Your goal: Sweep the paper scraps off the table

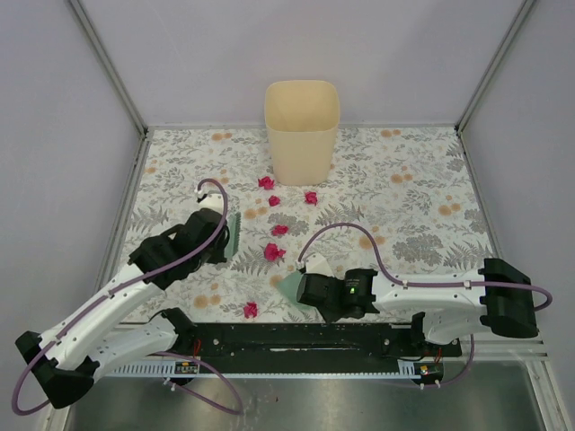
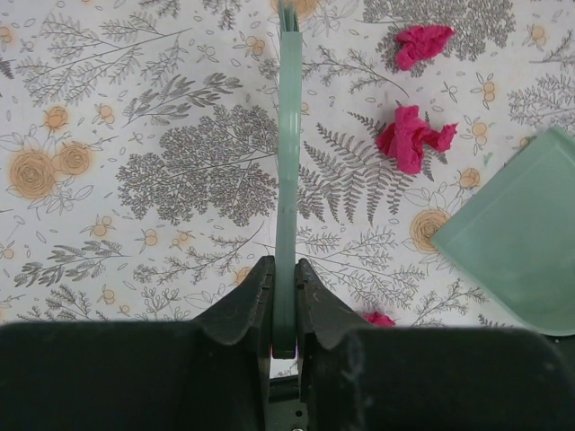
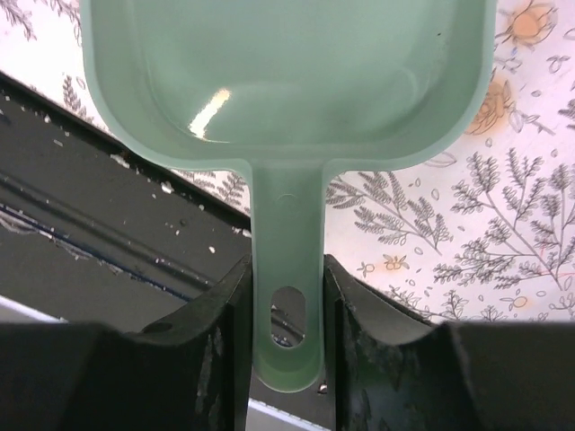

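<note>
Several crumpled magenta paper scraps lie on the table (image 1: pixel 422 180): three near the bin (image 1: pixel 266 182), (image 1: pixel 274 200), (image 1: pixel 311 197), two mid-table (image 1: pixel 280 230), (image 1: pixel 273 252), and one by the near edge (image 1: pixel 251 310). My left gripper (image 1: pixel 223 241) is shut on the green brush (image 1: pixel 233 233), which shows edge-on in the left wrist view (image 2: pixel 288 162), left of two scraps (image 2: pixel 411 136), (image 2: pixel 422 43). My right gripper (image 1: pixel 307 285) is shut on the handle (image 3: pixel 287 296) of the green dustpan (image 1: pixel 289 287), whose tray (image 3: pixel 287 81) sits at the near table edge.
A beige bin (image 1: pixel 302 130) stands at the back centre of the table. Metal rails (image 1: pixel 121 224) frame the cloth. A black base bar (image 1: pixel 296 337) runs along the near edge, under the dustpan's handle (image 3: pixel 108 206). The dustpan's corner shows in the left wrist view (image 2: pixel 521 242).
</note>
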Controlling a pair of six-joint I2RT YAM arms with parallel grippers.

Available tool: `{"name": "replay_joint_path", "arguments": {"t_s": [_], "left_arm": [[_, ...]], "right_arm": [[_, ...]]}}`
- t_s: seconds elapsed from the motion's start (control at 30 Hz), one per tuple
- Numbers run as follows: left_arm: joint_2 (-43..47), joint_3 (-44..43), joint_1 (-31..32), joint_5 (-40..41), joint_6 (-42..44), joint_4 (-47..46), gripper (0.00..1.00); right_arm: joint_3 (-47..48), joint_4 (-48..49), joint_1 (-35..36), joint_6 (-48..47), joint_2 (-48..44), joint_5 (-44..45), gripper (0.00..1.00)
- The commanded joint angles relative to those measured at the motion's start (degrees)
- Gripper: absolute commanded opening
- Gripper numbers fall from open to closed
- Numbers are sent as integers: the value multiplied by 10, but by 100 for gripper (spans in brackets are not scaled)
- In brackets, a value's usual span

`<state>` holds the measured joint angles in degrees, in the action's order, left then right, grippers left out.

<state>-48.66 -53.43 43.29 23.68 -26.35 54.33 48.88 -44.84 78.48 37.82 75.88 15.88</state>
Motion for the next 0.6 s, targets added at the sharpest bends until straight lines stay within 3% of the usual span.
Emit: {"name": "replay_joint_path", "arguments": {"t_s": [0.0, 0.57], "left_arm": [[-27, -12, 3, -45, 32, -38, 0], [-163, -43, 73, -95, 71, -41, 0]], "right_arm": [[29, 23, 7, -4, 1, 71, 0], [7, 142, 6, -63, 38, 66, 0]]}}
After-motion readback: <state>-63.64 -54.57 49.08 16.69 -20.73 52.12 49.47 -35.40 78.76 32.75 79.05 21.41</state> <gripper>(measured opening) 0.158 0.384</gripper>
